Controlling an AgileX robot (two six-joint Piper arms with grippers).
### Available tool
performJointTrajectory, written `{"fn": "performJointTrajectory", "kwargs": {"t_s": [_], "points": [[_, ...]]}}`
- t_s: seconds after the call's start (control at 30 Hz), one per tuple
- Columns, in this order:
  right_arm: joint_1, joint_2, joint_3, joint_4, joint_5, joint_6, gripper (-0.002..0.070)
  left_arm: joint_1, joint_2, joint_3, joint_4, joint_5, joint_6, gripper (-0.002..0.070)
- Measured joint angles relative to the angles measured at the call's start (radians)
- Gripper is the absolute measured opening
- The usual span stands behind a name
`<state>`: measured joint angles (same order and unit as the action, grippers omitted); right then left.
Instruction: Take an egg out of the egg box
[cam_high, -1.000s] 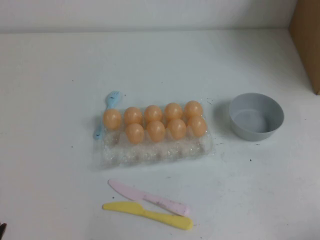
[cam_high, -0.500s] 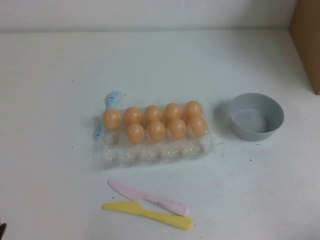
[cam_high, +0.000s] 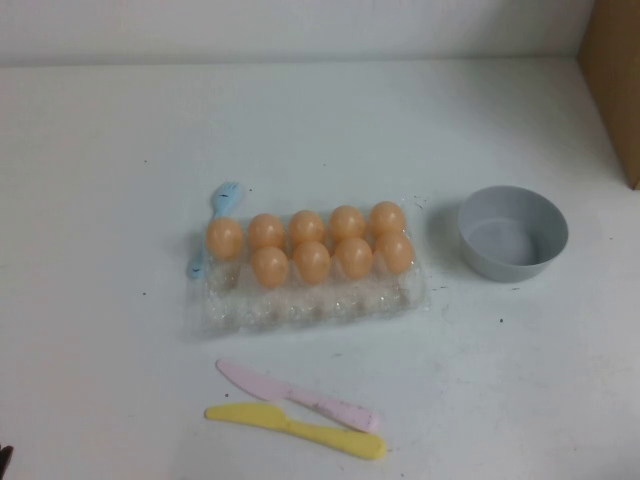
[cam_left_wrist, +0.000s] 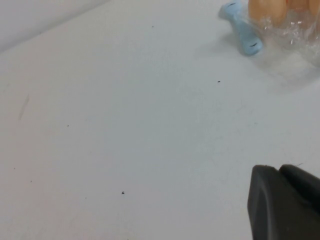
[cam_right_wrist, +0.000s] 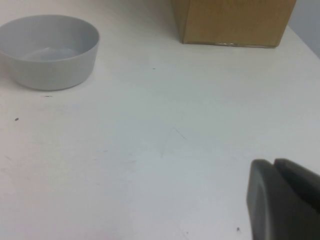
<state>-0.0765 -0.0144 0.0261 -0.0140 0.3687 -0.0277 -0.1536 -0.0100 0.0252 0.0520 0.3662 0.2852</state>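
**Nothing has moved in the last second – pick not begun**

Egg box sits mid-table, clear crinkly tray, same spot as a second ago. Nine eggs in it: five along the far row, four in the middle row, near row of cups empty. Likely target, the egg at the right end of the middle row, sits in its cup, untouched. No egg out of the box yet, so the task is at its very start.

Left gripper low over bare table at the near left edge, well apart from the box, fingers together, holding nothing. Right gripper low over bare table on the right side, fingers look together, empty.

Grey bowl right of the box, apart from it, nothing inside. Blue fork at the box's left end. Pink knife and yellow knife lie near side of the box. Cardboard box at far right
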Motion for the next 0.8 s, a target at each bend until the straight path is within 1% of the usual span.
{"fn": "performJointTrajectory", "kwargs": {"t_s": [0.13, 0.2, 0.37, 0.43, 0.53, 0.63, 0.73, 0.8], "points": [[0.0, 0.0, 0.0, 0.0, 0.0, 0.0, -0.0017, 0.0, 0.0, 0.002, -0.039, -0.046, -0.028, -0.0004], [0.0, 0.0, 0.0, 0.0, 0.0, 0.0, -0.0017, 0.0, 0.0, 0.002, -0.138, -0.116, -0.112, -0.0005], [0.0, 0.0, 0.0, 0.0, 0.0, 0.0, -0.0017, 0.0, 0.0, 0.002, -0.513, -0.341, -0.447, -0.0004], [0.0, 0.0, 0.0, 0.0, 0.0, 0.0, -0.0017, 0.0, 0.0, 0.002, -0.591, -0.403, -0.512, -0.0005], [0.0, 0.0, 0.0, 0.0, 0.0, 0.0, -0.0017, 0.0, 0.0, 0.002, -0.632, -0.477, -0.531, -0.0005], [0.0, 0.0, 0.0, 0.0, 0.0, 0.0, -0.0017, 0.0, 0.0, 0.002, -0.644, -0.529, -0.531, -0.0004], [0.0, 0.0, 0.0, 0.0, 0.0, 0.0, -0.0017, 0.0, 0.0, 0.002, -0.647, -0.531, -0.531, -0.0004], [0.0, 0.0, 0.0, 0.0, 0.0, 0.0, -0.0017, 0.0, 0.0, 0.002, -0.647, -0.498, -0.531, -0.0004]]}}
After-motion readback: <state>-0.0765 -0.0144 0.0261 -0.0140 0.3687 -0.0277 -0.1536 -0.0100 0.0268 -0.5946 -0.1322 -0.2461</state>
